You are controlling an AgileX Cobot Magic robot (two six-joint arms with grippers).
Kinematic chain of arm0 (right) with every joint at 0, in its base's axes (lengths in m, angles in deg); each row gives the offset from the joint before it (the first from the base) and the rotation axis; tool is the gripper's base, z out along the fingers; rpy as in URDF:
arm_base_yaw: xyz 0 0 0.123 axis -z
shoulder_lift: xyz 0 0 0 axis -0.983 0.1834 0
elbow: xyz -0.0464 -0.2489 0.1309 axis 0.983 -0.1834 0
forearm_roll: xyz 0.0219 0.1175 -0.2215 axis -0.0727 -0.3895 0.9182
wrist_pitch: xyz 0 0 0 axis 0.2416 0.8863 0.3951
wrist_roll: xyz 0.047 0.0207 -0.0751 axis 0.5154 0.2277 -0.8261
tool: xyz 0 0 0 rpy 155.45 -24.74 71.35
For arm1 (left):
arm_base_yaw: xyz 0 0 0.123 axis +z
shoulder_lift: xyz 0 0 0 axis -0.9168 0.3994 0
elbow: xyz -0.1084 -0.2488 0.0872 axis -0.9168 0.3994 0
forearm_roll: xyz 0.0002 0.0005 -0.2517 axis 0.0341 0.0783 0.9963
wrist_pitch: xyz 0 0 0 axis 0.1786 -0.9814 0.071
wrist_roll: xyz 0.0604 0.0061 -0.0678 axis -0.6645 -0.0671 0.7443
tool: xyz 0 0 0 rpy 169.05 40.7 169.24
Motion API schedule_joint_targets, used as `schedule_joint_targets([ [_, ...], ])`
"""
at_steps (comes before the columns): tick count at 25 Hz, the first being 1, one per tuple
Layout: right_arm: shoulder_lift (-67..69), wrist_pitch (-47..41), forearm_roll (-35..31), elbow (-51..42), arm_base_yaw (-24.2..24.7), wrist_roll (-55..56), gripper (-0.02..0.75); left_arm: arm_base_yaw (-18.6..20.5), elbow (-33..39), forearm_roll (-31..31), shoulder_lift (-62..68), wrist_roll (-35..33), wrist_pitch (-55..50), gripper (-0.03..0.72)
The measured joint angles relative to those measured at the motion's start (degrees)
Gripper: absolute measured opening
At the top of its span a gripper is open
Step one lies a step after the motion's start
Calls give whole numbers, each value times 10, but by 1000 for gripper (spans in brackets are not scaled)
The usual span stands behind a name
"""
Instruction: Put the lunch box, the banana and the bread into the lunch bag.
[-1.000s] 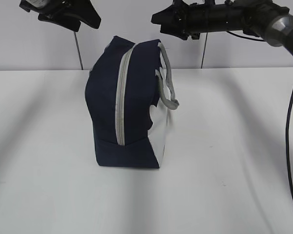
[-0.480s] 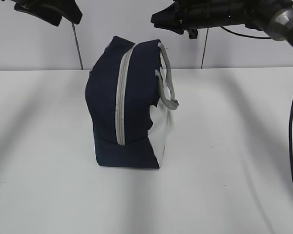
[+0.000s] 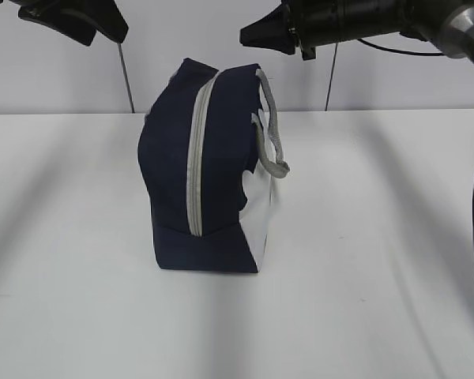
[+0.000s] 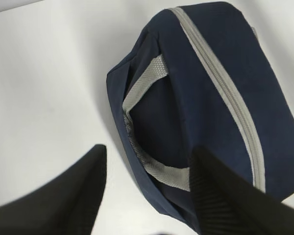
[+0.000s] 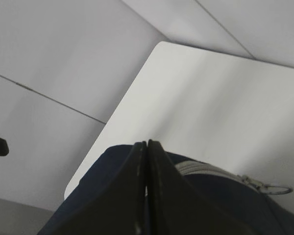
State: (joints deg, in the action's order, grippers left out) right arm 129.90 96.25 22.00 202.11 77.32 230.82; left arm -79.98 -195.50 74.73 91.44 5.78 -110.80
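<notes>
Navy-blue fabric, with a white side panel, makes up the soft lunch bag [image 3: 208, 170], which stands upright near the middle of the white table [image 3: 363, 237], its grey zipper [image 3: 196, 158] running closed from the top down the near end. Bare tabletop lies open on every side of it, out to the near edge and back to the far edge, where the table meets a pale grey panelled wall [image 3: 182, 31]. A grey webbing handle [image 3: 272, 142] loops out on the bag's right side, and the metal ring pull [image 5: 269, 186] lies at the zipper's end. The left gripper [image 4: 147, 171] hangs high to the left of the bag with its jaws apart, grasping nothing. The right gripper [image 5: 146, 166] is held high over the bag's top, fingers pressed together and empty.
</notes>
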Motion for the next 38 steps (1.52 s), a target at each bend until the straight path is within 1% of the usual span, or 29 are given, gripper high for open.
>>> schedule_joint_targets([
  [4,0,16,0,0,6,13,-16,0,0,-17,0,9,0,389],
  [7,-1,18,0,0,13,27,-16,0,0,-45,0,22,0,387],
  [10,-6,18,0,0,17,45,-16,0,0,-53,0,30,0,380],
  [13,-43,18,0,-28,19,52,-16,0,0,-55,0,32,-1,377],
  [17,-120,18,0,-110,19,49,-16,0,0,-55,0,32,-3,375],
  [20,-181,4,0,-205,19,35,-16,0,0,-56,0,32,-12,369],
  [25,-263,-71,0,-371,19,-14,-16,0,0,-56,0,40,-34,355],
  [29,-328,-150,0,-502,19,-64,-16,0,2,-55,-2,44,-49,353],
  [31,-368,-193,0,-566,19,-92,-16,0,25,-55,-17,45,-45,353],
  [34,-415,-252,0,-640,19,-121,-16,0,100,-55,-57,45,-20,353],
  [38,-474,-298,-1,-714,19,-134,-16,0,240,-54,-144,45,37,351],
])
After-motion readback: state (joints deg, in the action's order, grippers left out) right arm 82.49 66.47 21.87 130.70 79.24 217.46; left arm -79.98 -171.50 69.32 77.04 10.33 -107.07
